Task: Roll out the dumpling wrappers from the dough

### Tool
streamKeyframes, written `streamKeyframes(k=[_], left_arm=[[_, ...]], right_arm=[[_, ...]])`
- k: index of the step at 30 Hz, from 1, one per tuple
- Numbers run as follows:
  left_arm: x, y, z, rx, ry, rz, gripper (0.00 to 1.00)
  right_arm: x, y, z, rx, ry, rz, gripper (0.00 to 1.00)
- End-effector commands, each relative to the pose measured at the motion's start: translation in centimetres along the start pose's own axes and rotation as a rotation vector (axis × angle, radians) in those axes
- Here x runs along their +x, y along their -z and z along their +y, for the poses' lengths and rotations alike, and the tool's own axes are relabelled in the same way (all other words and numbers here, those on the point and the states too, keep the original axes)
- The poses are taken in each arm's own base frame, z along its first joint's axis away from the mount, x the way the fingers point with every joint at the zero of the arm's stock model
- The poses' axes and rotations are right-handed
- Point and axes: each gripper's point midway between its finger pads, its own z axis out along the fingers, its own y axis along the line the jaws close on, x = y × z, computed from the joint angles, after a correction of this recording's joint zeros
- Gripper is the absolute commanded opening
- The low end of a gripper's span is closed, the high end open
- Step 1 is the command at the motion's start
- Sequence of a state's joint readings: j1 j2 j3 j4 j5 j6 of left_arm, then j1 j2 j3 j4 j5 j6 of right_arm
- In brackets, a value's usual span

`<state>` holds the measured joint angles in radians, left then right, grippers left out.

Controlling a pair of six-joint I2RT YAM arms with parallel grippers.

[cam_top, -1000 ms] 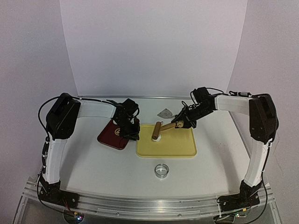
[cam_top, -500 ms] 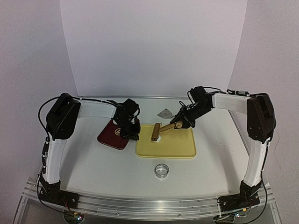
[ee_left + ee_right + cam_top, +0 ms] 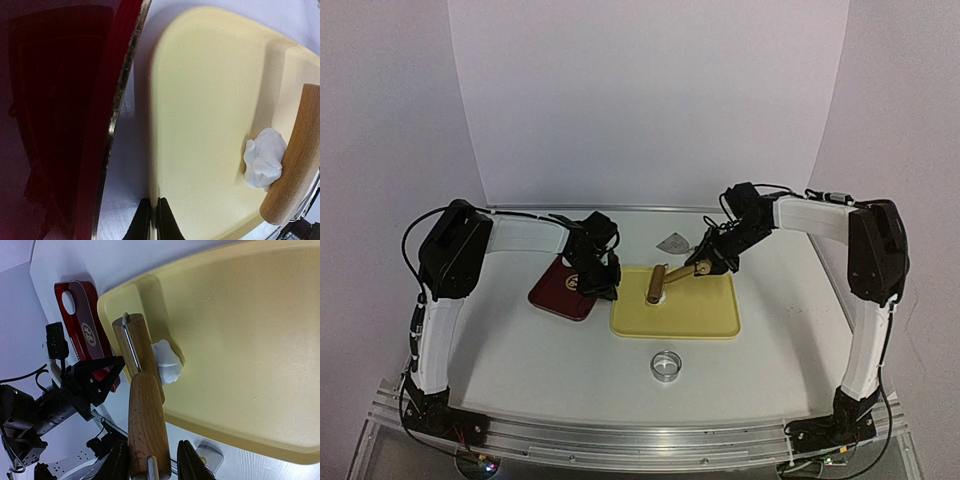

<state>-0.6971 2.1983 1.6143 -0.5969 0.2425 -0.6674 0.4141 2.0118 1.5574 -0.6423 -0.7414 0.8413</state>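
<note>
**Pin on the lump, tray steadied**

From above: my right fingers grip the wooden handle of the rolling pin. They reach in from the far right, so the barrel lies over the far-left corner of the yellow tray. The dough sits there, a small white lump just under the barrel. My left fingers are down at the tray's left edge, beside the red board. I judge that this is to keep the tray from sliding when I push. The ring cutter stands on the table on the near side, well apart. No wrappers show.

Left wrist: my fingers are pressed tip to tip right at the tray's rim. I cannot tell whether they pinch it. The dough is crumpled and thick, touching the barrel and lying on the tray's flat floor.

Right wrist: my fingers stand narrow, clamped on either side of the handle. The barrel rests against the lump's side, which looks unflattened, so I judge the rolling has barely begun.
</note>
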Motion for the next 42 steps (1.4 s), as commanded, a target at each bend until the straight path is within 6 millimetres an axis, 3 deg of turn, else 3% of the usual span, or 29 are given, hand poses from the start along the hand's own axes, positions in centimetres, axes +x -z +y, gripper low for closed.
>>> streamKeyframes(k=[1,12,19,26,35,42], left_arm=[[0.4,-0.1,0.8,-0.026,-0.020,0.001,0.00],[0.4,-0.2,0.7,-0.016,-0.015,0.000,0.00],[0.3,-0.2,0.7,-0.018,-0.009,-0.004,0.00],[0.3,-0.2,1.4,-0.049,0.018,-0.011,0.00],[-0.4,0.3,2.6,-0.067,0.058,-0.035,0.00],[-0.7,0.2,2.7,-0.062,0.067,-0.038,0.00]], right_arm=[[-0.7,-2.1,-10.2,0.380,-0.114,-0.041,0.00],[-1.1,-3.1,-15.5,0.556,-0.120,-0.062,0.00],[-1.2,-3.4,-16.2,0.580,-0.124,-0.063,0.00],[-1.5,-1.6,-16.9,0.605,-0.141,-0.105,0.00],[-0.7,-0.3,-20.6,0.667,-0.188,-0.077,0.00],[-0.4,0.3,-22.3,0.724,-0.186,-0.060,0.00]])
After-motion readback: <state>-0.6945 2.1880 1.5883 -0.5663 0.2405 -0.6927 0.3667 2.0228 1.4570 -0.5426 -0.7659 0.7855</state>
